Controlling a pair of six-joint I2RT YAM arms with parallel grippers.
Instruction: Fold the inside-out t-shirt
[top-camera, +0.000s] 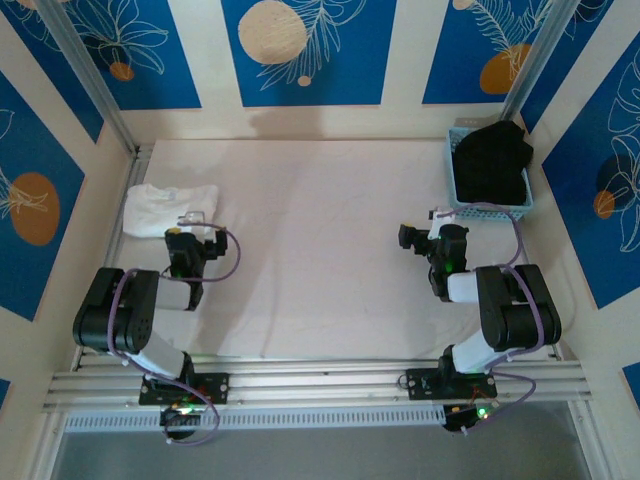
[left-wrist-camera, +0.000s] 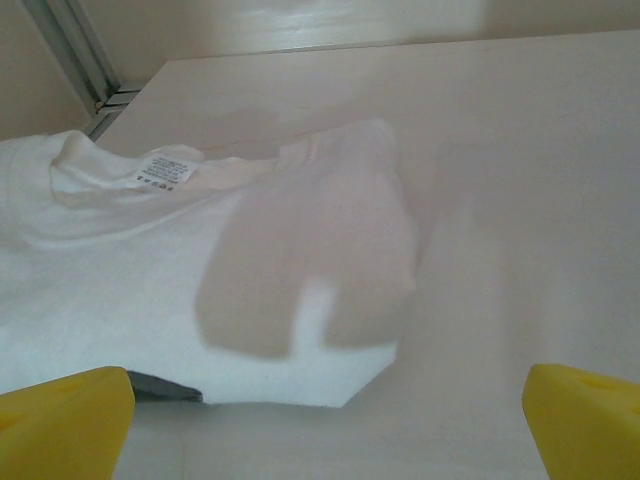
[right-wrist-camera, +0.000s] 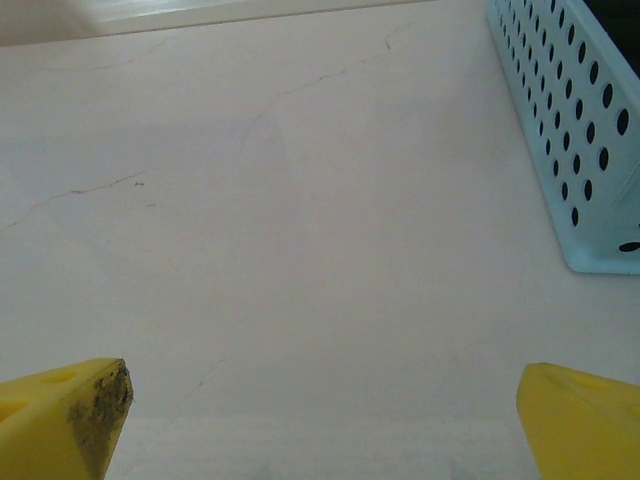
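**A:** Far right on the table (top-camera: 320, 260), what sits in the basket (top-camera: 489, 208)?

**B:** The black tee (top-camera: 492, 160), bunched in a heap that rises over the rim. I cannot make out any print on it from above.

**A:** And the right claw (right-wrist-camera: 325, 420)?

**B:** Its jaws stand wide apart over bare table, near the basket's near left corner. From its wrist the yellow fingers (right-wrist-camera: 70, 410) sit at the bottom corners and the basket's perforated wall runs up the right edge. It is not touching the basket or the black tee.

**A:** Left side?

**B:** A white tee (top-camera: 168, 208) lies folded at the far left of the table, well apart from the basket. Its collar faces up, with a small label (left-wrist-camera: 166, 168) showing.

**A:** Is the left claw (left-wrist-camera: 325, 425) on it?

**B:** It is spread wide too, pointing at the white tee from the near side, with the cloth's near edge just ahead of the fingers. Its shadow falls across the cloth. Whether the left finger touches the hem, I cannot tell.
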